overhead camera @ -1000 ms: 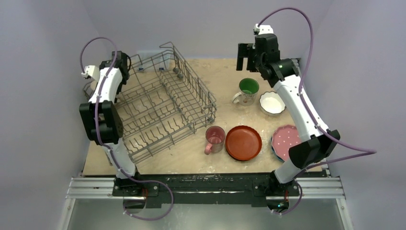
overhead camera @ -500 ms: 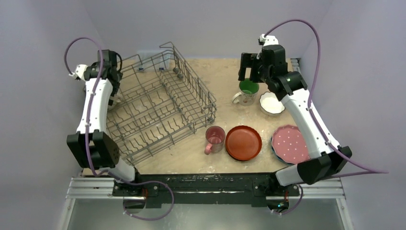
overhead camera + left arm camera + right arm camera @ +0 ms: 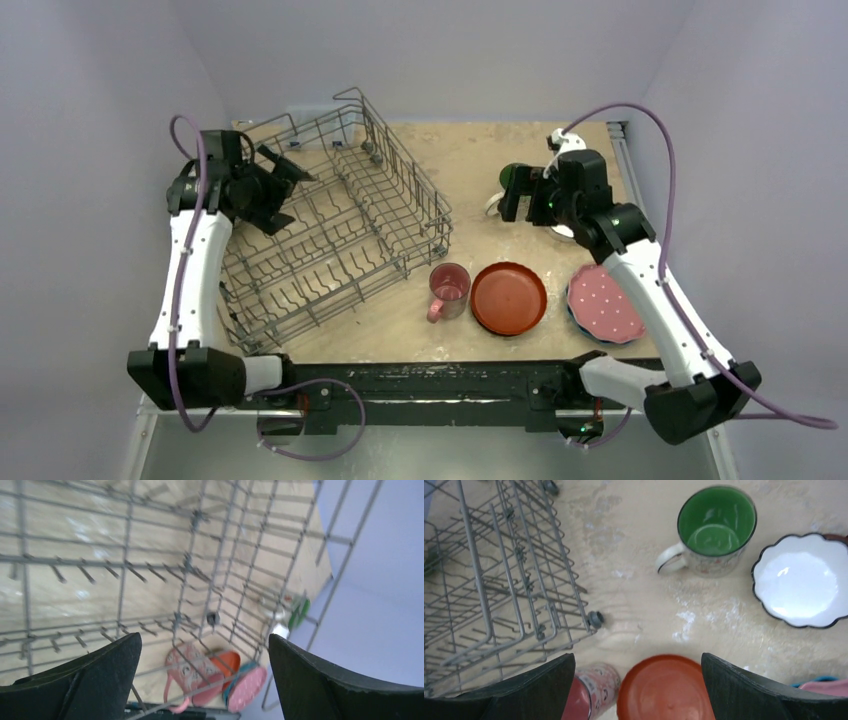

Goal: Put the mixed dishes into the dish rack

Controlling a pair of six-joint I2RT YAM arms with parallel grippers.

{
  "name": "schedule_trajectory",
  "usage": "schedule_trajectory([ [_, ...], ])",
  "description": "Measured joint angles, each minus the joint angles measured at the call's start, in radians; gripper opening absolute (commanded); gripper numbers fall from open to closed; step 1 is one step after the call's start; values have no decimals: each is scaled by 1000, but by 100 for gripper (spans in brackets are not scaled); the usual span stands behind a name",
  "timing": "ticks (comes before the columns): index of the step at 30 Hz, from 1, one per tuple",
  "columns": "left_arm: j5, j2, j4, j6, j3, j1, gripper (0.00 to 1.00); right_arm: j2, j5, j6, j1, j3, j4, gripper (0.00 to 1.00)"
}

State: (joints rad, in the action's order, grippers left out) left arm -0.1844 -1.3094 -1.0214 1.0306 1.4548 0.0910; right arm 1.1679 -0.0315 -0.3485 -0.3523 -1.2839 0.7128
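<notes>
The grey wire dish rack stands on the left of the table with the beige mug in it, hidden under my left arm. My left gripper is open above its far left part; through the rack wires it sees the pink mug. My right gripper is open and empty, hovering over the cream mug with the green inside and the white fluted bowl. The pink mug and the red-orange plate sit in front. The pink dotted plate lies on the blue plate. The beige mug is not in view.
The rack's raised wire wall and a corner wheel stand between the rack floor and the dishes. Bare sandy table lies behind the mugs. Purple walls close in on both sides.
My left gripper has swung from outside the rack's far left corner to above the rack. My right gripper has come nearer and lower, over the green mug.
</notes>
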Motion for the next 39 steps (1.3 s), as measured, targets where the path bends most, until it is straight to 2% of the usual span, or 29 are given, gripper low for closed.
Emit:
schedule_trajectory([
  [3, -118, 89, 33, -6, -63, -66, 99, -65, 37, -13, 0, 80, -2, 99],
  [6, -194, 190, 66, -18, -96, -187, 99, -108, 79, -19, 0, 139, -4, 99],
  [10, -227, 320, 100, -16, -160, -345, 99, -113, 116, -19, -9, 171, -5, 99],
  [15, -230, 404, 115, 7, -231, -453, 100, -101, 151, -27, -81, 211, -25, 98],
  [18, -222, 409, 114, 10, -241, -517, 100, -77, 151, -39, -160, 231, -33, 94],
  [21, -210, 402, 114, 22, -253, -578, 100, -46, 146, -62, -245, 253, -45, 85],
  [26, -202, 399, 107, 26, -259, -624, 100, 13, 111, -111, -357, 286, -56, 83],
  [30, -203, 383, 105, 22, -259, -629, 100, 60, 27, -147, -436, 317, -69, 69],
  [32, -206, 369, 104, 19, -259, -630, 100, 76, -10, -158, -450, 339, -80, 65],
  [39, -220, 310, 108, -2, -259, -630, 100, 132, -135, -187, -460, 367, -131, 61],
])
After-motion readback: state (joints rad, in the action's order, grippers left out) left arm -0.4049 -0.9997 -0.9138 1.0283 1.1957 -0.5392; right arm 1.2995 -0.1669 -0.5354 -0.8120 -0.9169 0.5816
